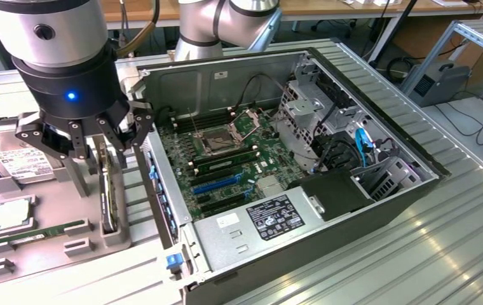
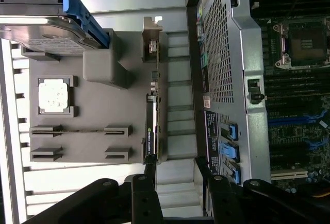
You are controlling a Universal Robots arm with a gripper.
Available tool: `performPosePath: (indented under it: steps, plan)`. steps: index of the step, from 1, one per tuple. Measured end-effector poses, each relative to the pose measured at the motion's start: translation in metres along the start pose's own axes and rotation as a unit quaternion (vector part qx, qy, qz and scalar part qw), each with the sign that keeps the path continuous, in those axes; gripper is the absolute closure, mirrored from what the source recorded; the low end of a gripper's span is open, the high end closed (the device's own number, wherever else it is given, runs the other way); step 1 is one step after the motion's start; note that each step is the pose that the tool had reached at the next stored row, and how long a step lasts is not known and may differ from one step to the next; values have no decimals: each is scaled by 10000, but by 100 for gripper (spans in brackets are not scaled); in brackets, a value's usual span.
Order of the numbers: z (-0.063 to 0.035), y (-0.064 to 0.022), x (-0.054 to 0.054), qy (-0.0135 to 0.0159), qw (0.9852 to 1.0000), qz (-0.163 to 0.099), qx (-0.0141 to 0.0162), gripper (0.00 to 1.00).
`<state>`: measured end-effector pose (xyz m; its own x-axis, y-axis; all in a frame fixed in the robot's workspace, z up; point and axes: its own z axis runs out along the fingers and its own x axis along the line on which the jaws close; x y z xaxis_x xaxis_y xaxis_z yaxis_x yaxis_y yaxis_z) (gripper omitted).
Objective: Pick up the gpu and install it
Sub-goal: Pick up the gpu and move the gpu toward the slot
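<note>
The gpu is a thin dark card standing on edge in a slot of the grey holder, just beside the open computer case. From the wrist view, the gpu is edge-on, its silvery bracket at the far end. My gripper hangs open just above the card's near end, holding nothing. In the wrist view, the gripper sits slightly toward the case, with one fingertip in line with the card's edge.
On the grey holder also sit a hard drive with a blue rail, a CPU and a green RAM stick. The motherboard lies in the case, with blue slots along its near side.
</note>
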<state>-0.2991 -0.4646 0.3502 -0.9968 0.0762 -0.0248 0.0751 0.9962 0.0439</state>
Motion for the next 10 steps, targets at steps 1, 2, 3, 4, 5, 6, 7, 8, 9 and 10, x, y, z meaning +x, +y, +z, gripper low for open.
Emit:
performPosePath:
  steps: [1, 2, 3, 4, 5, 6, 7, 8, 9, 10]
  plan:
    - [2, 0, 0, 0, 10000, 0, 0, 58]
    - [4, 0, 0, 0, 10000, 0, 0, 58]
    - [7, 0, 0, 0, 10000, 0, 0, 58]
    - [10, 0, 0, 0, 10000, 0, 0, 58]
    - [12, -1, 0, 0, 10000, 0, 0, 58]
    - [15, -1, 0, 0, 10000, 0, 0, 58]
    - [17, -1, 0, 0, 10000, 0, 0, 58]
    - [20, -1, 0, 0, 10000, 0, 0, 58]
    - [22, -1, 0, 0, 10000, 0, 0, 58]
    - [24, -1, 1, 0, 10000, 0, 0, 58]
